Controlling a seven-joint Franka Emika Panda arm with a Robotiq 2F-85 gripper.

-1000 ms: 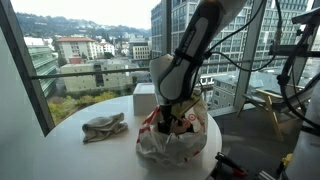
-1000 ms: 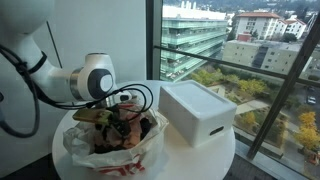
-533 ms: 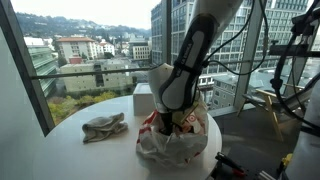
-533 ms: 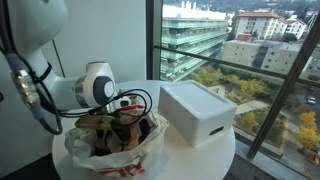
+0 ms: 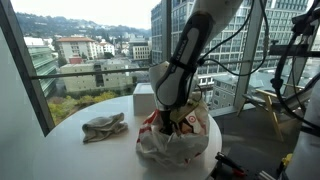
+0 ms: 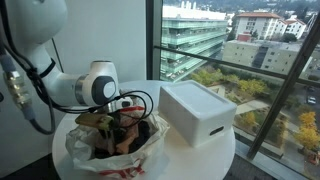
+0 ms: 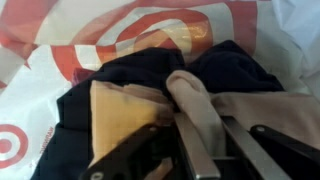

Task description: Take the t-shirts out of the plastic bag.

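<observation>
T-shirts point(image 7: 150, 85), dark and tan, lie bunched inside the plastic bag point(image 5: 152, 148). Gripper point(image 7: 213, 150) sits in the bag's mouth, jaws drawn narrow on a fold of the tan t-shirt point(image 7: 190, 95). Extraction appears under way; the next move calls for a straight lift clear of the bag's rim. Arm point(image 5: 190, 50) descends steeply from above the bag. Beside the bag, a crumpled cloth point(image 5: 105, 127) and white box point(image 6: 195, 110) rest on the table point(image 5: 75, 150).
</observation>
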